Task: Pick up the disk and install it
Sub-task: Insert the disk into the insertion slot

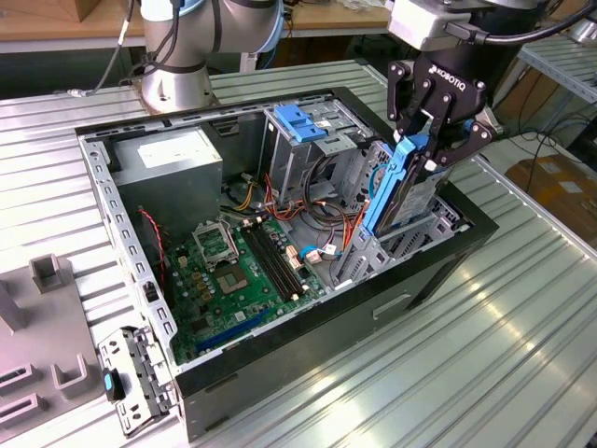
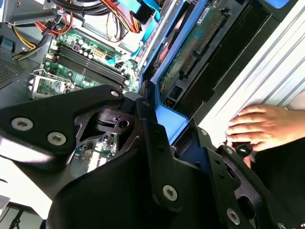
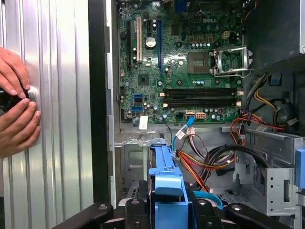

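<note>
Gripper point(image 1: 437, 145) is pinched onto the upper end of the disk point(image 1: 392, 191), fingers on both sides. The disk hangs tilted, lower end dipping into the drive bay at the exterior view's right end of the case point(image 1: 280, 350).

Handling, by judgement: dense and stiff, fairly heavy for its size. The metal faces are smooth, so it could slip. The blue rail is plastic and may flex. The green board and connector edge show in the second wrist view and look fragile. Best hold is across the flat sides at the end away from the connector, as it sits now.

Surface is a ribbed metal table point(image 1: 466, 373), shiny and hard. Left to right in the exterior view: grey fixture block point(image 1: 37, 327), loose bracket point(image 1: 135, 378), power supply point(image 1: 173, 159), motherboard point(image 1: 233, 271), drive cage point(image 1: 308, 159), then loose red and orange wires point(image 1: 322, 229) near the bay. Room is tight, with a snag risk.

A person's hands point(image 3: 16, 119) rest on the table just beside the case's outer wall.
</note>
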